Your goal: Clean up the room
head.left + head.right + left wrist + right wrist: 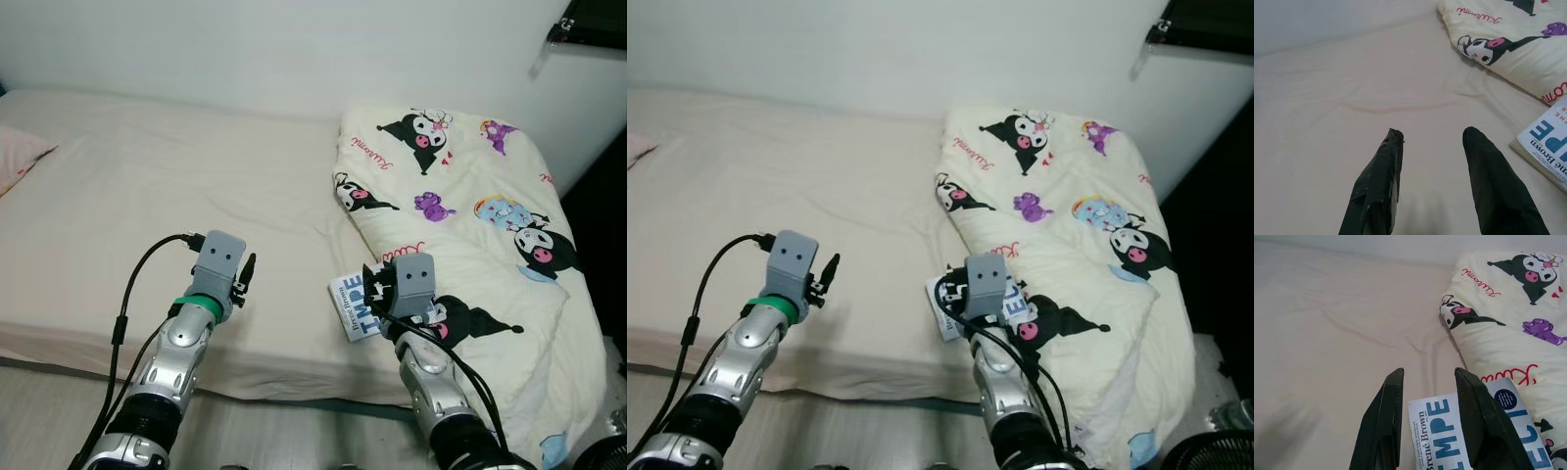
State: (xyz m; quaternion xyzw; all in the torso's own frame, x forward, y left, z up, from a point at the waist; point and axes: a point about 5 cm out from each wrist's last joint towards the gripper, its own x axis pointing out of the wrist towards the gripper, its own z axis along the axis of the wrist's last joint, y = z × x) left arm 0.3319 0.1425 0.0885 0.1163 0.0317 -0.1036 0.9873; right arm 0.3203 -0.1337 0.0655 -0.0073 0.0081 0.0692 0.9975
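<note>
1. The book [355, 305] has a white cover with large blue block letters; "MPE" can be read in the right wrist view, and beside it, in small black type, "Brené Brown". A dark blue round sticker sits near one corner, its print too small to read.
2. In the left wrist view the same cover shows "PE" in blue and "ené Brown" in black; the rest of the title is cut off by the picture's edge.
3. The book lies on the bed [147, 196] near its front edge, at the 9 o'clock side of the quilt [470, 196], with one end lying on top of the quilt's edge.
4. The quilt is cream, printed with black-and-white cartoon figures, purple and blue ones, and red script that I cannot make out. It is bunched up on the bed's right part.
5. The right gripper [1427, 377] has its fingers [1388, 396] apart, one to the left of the book, the other over the middle of its cover; whether they press on it cannot be told.
6. The left gripper [1431, 134] hovers over bare sheet at 9 o'clock from the book, fingers [1383, 171] spread wide, holding nothing.
7. A pink-patterned pillow [20, 157] is cut off at the far left.
</note>
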